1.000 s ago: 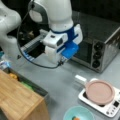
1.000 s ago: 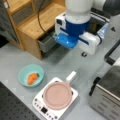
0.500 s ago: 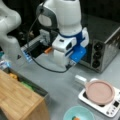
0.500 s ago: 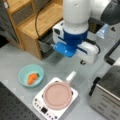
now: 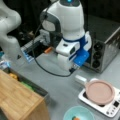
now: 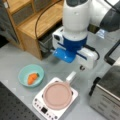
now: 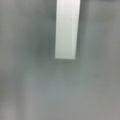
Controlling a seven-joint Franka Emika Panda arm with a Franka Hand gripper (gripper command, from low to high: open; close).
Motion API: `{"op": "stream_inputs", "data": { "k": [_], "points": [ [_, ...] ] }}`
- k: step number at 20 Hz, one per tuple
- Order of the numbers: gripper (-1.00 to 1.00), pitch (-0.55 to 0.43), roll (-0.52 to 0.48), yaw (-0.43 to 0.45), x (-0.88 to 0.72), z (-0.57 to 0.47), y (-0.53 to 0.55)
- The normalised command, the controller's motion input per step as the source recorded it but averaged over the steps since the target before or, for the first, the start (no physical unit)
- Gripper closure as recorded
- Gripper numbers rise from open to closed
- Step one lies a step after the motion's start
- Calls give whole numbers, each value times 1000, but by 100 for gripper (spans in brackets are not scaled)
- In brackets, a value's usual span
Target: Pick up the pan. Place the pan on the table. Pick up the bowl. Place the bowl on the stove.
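Note:
The dusty-pink pan [image 5: 100,91] [image 6: 57,95] rests on the white stove [image 5: 111,108] [image 6: 41,107] in both front views. Its short white handle [image 5: 80,79] [image 6: 70,76] points toward the arm. The gripper [image 5: 72,69] [image 6: 81,67] hangs just above and behind the handle's tip, with its fingers mostly hidden under the white and blue hand. In the wrist view the handle [image 7: 67,27] reaches down from the top edge over the grey table [image 7: 60,95]. The teal bowl [image 5: 79,113] [image 6: 31,75], holding an orange food piece, stands on the table [image 5: 60,87] beside the stove.
A silver toaster oven [image 5: 105,50] [image 6: 107,95] with black knobs stands close beside the stove. A wooden shelf unit [image 6: 32,22] and a light wooden board [image 5: 17,100] lie on the arm's other side. A black cable [image 5: 47,71] loops over the table.
The arm has lowered and shifted toward the stove, bringing the gripper closer to the pan's handle. Pan and bowl have stayed in place.

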Motion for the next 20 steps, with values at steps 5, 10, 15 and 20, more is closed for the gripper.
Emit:
{"op": "stream_inputs", "data": {
  "k": [5, 10, 15, 20],
  "points": [
    [-100, 59, 58, -52, 227, -70, 39],
    [-100, 46, 66, -50, 186, -89, 34],
    [-100, 52, 60, -44, 165, -179, 29],
    [-100, 47, 38, -17, 203, -186, 3]
  ]
}}
